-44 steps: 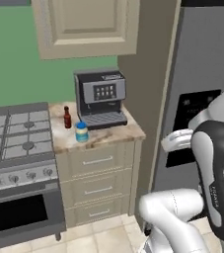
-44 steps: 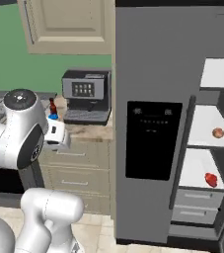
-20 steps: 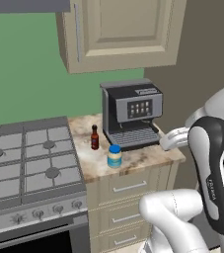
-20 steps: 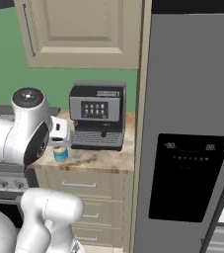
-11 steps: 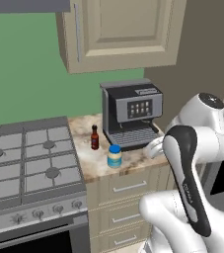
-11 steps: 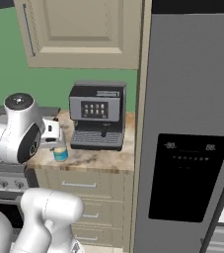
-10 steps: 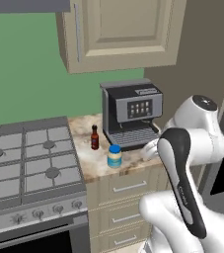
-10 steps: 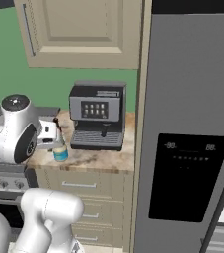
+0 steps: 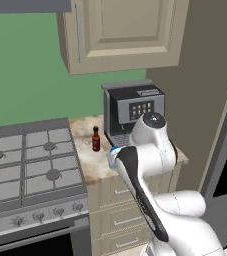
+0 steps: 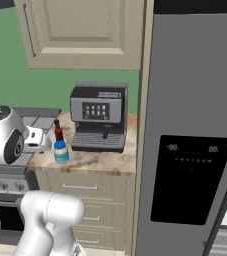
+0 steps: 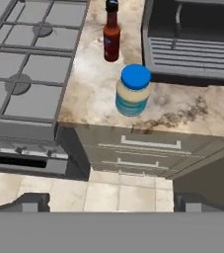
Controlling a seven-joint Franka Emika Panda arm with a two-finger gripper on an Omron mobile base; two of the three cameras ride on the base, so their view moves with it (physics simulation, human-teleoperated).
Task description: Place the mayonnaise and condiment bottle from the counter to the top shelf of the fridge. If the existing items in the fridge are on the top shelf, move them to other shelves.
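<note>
The mayonnaise (image 11: 132,91) is a pale jar with a blue lid, standing near the counter's front edge. Behind it stands the condiment bottle (image 11: 111,37), dark red with a black cap. In the hand view my gripper (image 11: 111,205) is open, its fingertips (image 11: 32,202) spread wide, above the floor in front of the counter and short of the jar. In the right base view the gripper (image 10: 36,139) hangs just left of the mayonnaise (image 10: 61,151) and condiment bottle (image 10: 58,131). The arm hides the jar in the left base view, where the bottle (image 9: 96,139) shows. The fridge's top shelf is out of view.
A black coffee machine (image 10: 99,117) stands right of the jar on the marble counter (image 11: 182,111). A gas stove (image 11: 29,59) adjoins the counter on the left. Drawers (image 11: 138,150) lie below. The grey fridge (image 10: 190,150) with a dark dispenser panel rises on the right.
The base drove closer to the counter, then stopped. Over the last second the arm has swung left across the counter front, bringing the open hand beside the jar. Jar and bottle have not moved.
</note>
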